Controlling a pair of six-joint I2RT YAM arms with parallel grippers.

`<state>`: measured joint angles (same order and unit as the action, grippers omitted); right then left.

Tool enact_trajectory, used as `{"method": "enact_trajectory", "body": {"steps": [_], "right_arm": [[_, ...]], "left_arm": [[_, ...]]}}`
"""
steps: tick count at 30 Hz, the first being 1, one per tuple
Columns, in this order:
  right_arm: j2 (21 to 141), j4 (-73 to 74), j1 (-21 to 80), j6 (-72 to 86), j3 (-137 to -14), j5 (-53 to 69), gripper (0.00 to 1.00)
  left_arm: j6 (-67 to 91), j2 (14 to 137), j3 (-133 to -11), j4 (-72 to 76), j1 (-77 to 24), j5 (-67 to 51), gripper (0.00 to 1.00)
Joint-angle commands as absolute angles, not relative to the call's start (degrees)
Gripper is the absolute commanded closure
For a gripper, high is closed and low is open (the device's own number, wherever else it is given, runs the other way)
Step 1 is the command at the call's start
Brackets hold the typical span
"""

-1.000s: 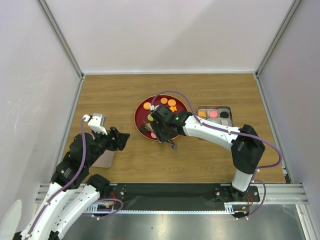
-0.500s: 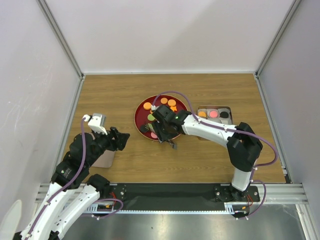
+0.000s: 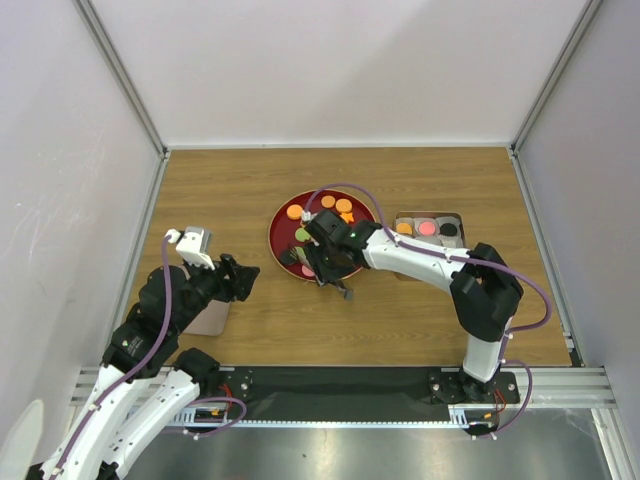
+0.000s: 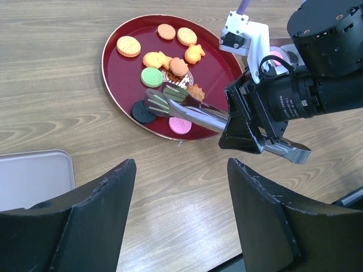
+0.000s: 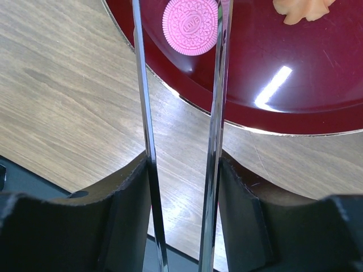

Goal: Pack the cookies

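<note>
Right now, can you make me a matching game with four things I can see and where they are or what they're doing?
Things:
1. tongs
2. green cookie
3. left gripper
4. metal tin

Places or states:
A. open, holding nothing
B. lying on the red plate
C. held by the right gripper
D. on the table, to the right of the plate in the top view

Pairs: 1-C, 2-B, 3-A, 4-D

Top view looks down from behind; wrist views close, oblique (all share plate [image 3: 278, 240] [image 4: 122, 71] [image 5: 340, 85]).
</note>
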<state>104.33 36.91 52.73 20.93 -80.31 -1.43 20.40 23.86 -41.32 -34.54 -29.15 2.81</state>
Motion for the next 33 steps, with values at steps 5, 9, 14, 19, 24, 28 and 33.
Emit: {"method": "enact_trajectory", "body": {"steps": [5,9,14,19,24,28,33], "right_arm": [[103.6,35.2,51.7,21.2,-79.5,-0.5,0.54],[102.9,35.4,51.3,21.1,-79.3,-0.5,0.57],[100.6,35.9,51.0,21.4,-78.8,-2.0,0.59],[96.3,37.3,50.6,21.7,-78.5,-4.3,0.60],[91.7,39.1,50.3,22.0,-78.0,-6.8,0.61],[86.5,40.3,48.3,22.9,-76.3,-8.0,0.61],[77.6,43.3,44.6,24.6,-71.3,-9.1,0.61]], "left_arm": [[19.5,23.2,-41.5,-33.0,-29.6,3.2,0.28],[19.5,23.2,-41.5,-33.0,-29.7,3.1,0.28],[19.5,23.3,-41.5,-33.0,-29.7,3.2,0.28],[19.5,23.2,-41.5,-33.1,-29.7,3.0,0.28],[19.5,23.1,-41.4,-33.1,-29.7,3.0,0.28],[19.6,23.4,-41.4,-33.0,-29.7,3.2,0.28],[19.8,24.3,-41.5,-33.3,-29.7,3.3,0.28]]}}
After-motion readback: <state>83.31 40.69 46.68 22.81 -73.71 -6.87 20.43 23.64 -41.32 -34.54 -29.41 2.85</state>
